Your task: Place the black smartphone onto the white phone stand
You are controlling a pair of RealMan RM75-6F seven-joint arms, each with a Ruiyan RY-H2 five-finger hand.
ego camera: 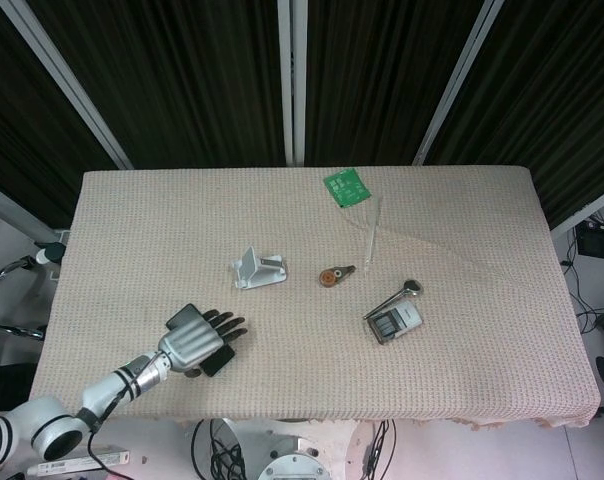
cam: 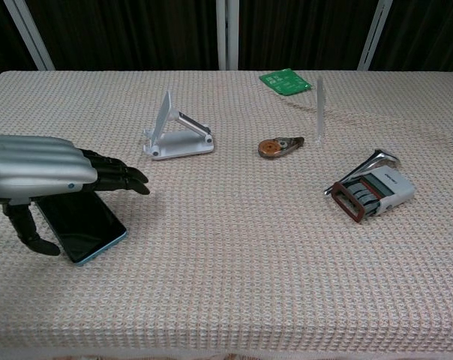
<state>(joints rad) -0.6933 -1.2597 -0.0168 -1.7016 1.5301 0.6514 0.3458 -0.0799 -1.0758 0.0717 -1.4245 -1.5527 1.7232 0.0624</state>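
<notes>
The black smartphone (cam: pixel 88 223) lies flat near the table's front left; in the head view only its two ends show from under my hand. My left hand (ego camera: pixel 199 338) (cam: pixel 43 174) hovers over the phone, fingers stretched out flat toward the right and thumb hanging down beside the phone's near edge, holding nothing. The white phone stand (ego camera: pixel 256 270) (cam: pixel 176 133) sits upright and bare further back, toward the table's middle. My right hand shows only in part at the head view's right edge.
A round brown tape dispenser (cam: pixel 275 147), a clear tube (cam: pixel 319 109) and a green card (cam: pixel 285 81) lie right of the stand. A grey clip device with a metal spoon (cam: pixel 370 190) sits at the right. The table's front edge (cam: pixel 226 349) is close to the phone.
</notes>
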